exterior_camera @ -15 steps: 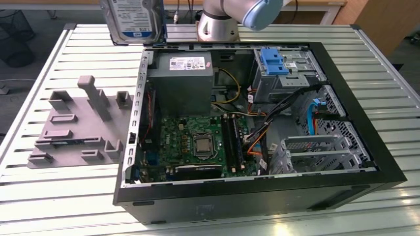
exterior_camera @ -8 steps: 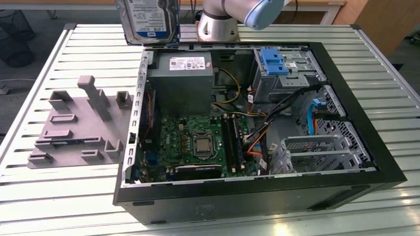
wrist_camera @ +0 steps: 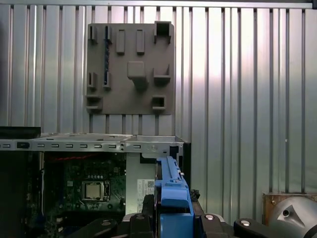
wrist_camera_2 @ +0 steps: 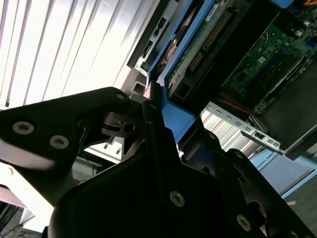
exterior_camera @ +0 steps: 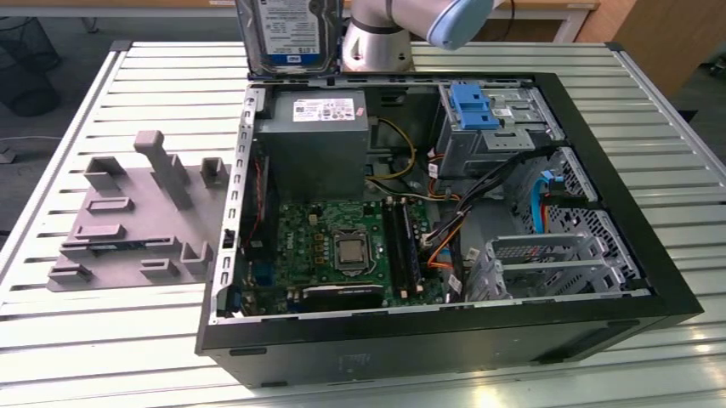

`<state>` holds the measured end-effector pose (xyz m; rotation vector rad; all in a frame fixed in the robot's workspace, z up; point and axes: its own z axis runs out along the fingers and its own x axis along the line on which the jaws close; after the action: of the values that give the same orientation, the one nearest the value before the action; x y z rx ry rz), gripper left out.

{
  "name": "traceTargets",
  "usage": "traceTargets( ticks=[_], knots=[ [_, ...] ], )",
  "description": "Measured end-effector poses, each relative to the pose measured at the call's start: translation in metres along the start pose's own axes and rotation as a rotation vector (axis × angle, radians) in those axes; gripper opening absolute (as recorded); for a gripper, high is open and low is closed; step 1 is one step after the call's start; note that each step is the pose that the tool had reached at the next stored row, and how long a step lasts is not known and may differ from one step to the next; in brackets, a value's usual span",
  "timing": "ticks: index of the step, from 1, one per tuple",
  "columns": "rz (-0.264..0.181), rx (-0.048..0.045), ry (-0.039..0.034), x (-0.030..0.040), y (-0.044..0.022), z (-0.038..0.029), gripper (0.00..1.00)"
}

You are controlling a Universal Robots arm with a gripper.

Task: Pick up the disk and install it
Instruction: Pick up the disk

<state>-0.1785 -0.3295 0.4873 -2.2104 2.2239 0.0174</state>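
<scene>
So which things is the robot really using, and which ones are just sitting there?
For the job: the disk, held up by the gripper; the open computer case.
Just sitting there: the grey holder board on the table; the power supply and green circuit board inside the case.

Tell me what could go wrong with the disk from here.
The tool grips the disk by a blue rail, so it might slip or tilt. The disk hangs upright over the case edge near the power supply; it could strike them. Loose cables inside could snag it.
</scene>
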Motion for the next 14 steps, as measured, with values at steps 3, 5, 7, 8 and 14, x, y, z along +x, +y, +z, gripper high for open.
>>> traceTargets(
  ticks=[3,5,7,8,14],
  knots=[
    [0.0,0.0,0.0,-0.0001,-0.0139,-0.0001,0.36],
    [0.0,-0.0001,0.0,-0.0001,-0.0229,-0.0001,0.36],
    [0.0,-0.0001,0.0,-0.0002,-0.0319,-0.0002,0.36],
    [0.0,-0.0001,0.0,-0.0002,-0.0364,-0.0001,0.36],
    [0.0,0.0,-0.0001,-0.0004,-0.0635,-0.0002,0.36]
  ],
)
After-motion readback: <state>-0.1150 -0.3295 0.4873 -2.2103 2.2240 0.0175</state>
